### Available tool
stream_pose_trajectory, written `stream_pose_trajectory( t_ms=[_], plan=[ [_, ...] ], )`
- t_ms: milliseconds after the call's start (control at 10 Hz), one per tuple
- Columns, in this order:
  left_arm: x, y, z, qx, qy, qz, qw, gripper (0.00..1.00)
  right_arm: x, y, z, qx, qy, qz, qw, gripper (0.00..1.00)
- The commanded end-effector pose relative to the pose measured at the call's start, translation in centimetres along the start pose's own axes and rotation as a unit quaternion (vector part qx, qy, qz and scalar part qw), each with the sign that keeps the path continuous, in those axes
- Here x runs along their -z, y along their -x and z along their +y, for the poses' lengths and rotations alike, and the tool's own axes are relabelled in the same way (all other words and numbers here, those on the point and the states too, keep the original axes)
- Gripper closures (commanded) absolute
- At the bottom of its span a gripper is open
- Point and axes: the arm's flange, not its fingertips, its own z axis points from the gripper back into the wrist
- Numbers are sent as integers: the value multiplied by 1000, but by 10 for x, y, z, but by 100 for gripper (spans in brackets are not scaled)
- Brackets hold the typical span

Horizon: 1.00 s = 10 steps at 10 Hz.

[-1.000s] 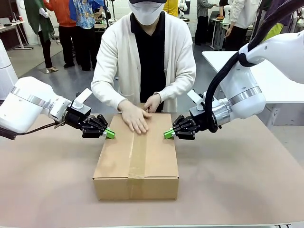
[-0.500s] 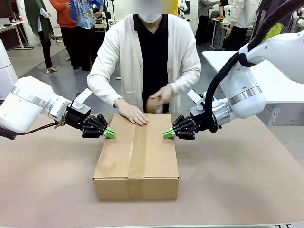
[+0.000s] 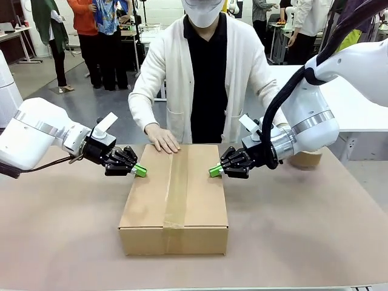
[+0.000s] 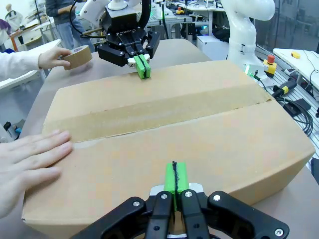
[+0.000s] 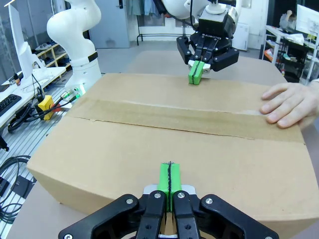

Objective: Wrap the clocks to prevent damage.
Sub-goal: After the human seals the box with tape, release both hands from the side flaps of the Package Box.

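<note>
**Two closed grippers press the long sides of one taped box**

The left gripper (image 3: 139,171) has its two green pads pressed flat together with nothing between them; their tips meet the upper left edge of the box. In its own wrist view the left gripper (image 4: 174,175) shows the pads as one green block with a thin dark seam, resting against the near top edge of the cardboard. The right gripper (image 3: 214,171) is the same: two green pads shut on each other, empty, tips touching the upper right edge of the box. Its wrist view shows the right gripper (image 5: 169,175) likewise set against the near edge of the box top.

Between the two grippers sits the single large brown cardboard box (image 3: 176,200), closed, on the brown table (image 3: 303,230). One strip of brown packing tape (image 3: 177,193) runs down the middle of its lid and over the near face. No clock can be seen; the box's contents are hidden.

Beyond the box stands one person in a white cardigan over a black top (image 3: 206,73). One of the person's hands (image 3: 162,139) lies flat, fingers spread, on the far left corner of the lid. The other hand (image 4: 52,56) holds one roll of brown packing tape (image 4: 77,56) on the table, behind the right arm and beside the box.
</note>
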Motion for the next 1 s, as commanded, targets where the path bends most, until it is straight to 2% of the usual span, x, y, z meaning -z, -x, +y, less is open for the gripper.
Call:
stream_pose_trajectory(
  t_ms=[0, 900],
  plan=[
    [2, 3, -1, 1, -4, -1, 1000, 100, 3, 3, 1, 3, 3, 4, 1000, 99],
    [0, 0, 0, 0, 0, 0, 1000, 100, 0, 0, 0, 0, 0, 0, 1000, 99]
  ],
)
